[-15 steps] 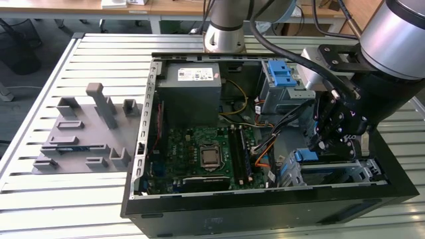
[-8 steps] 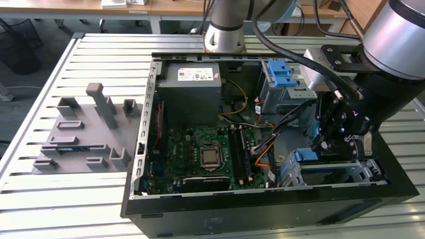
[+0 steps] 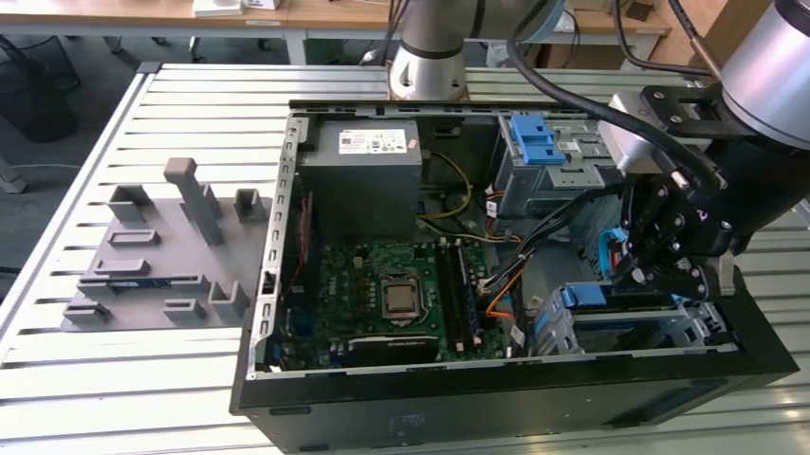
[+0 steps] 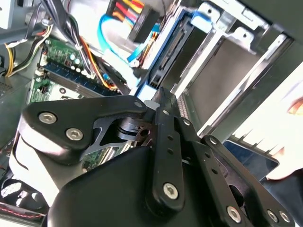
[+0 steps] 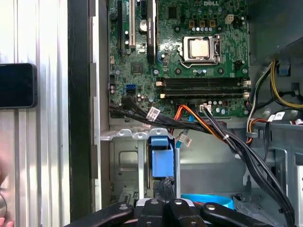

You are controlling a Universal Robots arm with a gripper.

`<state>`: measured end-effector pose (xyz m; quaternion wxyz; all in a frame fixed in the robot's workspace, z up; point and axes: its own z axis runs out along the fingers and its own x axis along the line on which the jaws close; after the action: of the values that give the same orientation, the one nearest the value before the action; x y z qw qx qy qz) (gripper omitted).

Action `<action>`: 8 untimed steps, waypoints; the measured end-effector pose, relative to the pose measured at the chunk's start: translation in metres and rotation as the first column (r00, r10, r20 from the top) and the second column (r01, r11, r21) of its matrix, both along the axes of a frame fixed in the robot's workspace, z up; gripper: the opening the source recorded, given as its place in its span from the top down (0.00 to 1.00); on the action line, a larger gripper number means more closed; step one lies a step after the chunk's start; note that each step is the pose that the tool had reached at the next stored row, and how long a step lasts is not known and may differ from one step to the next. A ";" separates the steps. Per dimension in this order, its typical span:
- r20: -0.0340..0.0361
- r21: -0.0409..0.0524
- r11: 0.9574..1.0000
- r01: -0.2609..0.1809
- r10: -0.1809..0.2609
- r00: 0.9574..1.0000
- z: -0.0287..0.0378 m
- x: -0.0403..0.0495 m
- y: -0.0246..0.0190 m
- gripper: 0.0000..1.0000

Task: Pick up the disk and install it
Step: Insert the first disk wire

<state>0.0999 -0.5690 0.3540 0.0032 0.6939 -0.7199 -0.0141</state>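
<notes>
Open computer case (image 3: pixel 272 284) lies on its side on a slatted metal table (image 3: pixel 152 379), side panel off, green motherboard (image 3: pixel 393 289) exposed with the CPU socket (image 3: pixel 400 297) near its middle. Grey power-supply box (image 3: pixel 367 175) sits at the far end of the case as the exterior view has it; blue plastic latch piece (image 3: pixel 538 142) sits on the upper drive cage just beside it. Arm reaches in from the exterior view's right, and the gripper (image 3: pixel 661 275) is down at the lower drive cage (image 3: pixel 684 322) in the near right corner of the case. The disk (image 5: pixel 162 161) stands on edge in that cage, its blue carrier rail showing in the first wrist view, directly under the gripper's fingers (image 5: pixel 163 208). Fingers appear drawn together at the disk's edge; whether they actually clamp it cannot be told. Orange, black and blue cables (image 5: pixel 213 127) run from the motherboard past the cage. Grey moulded fixture tray (image 3: pixel 165 256) lies on the table at the exterior view's left, right beside the case
</notes>
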 end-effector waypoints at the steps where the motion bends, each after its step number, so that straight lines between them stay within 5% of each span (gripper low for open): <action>1: 0.000 0.000 1.000 0.000 0.000 1.000 0.0000 0.0020 0.0000 0.89; 8: 0.000 0.000 1.000 0.000 0.000 1.000 0.0000 0.0131 0.0000 0.89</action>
<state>0.1131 -0.5690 0.3540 0.0032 0.6940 -0.7199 -0.0141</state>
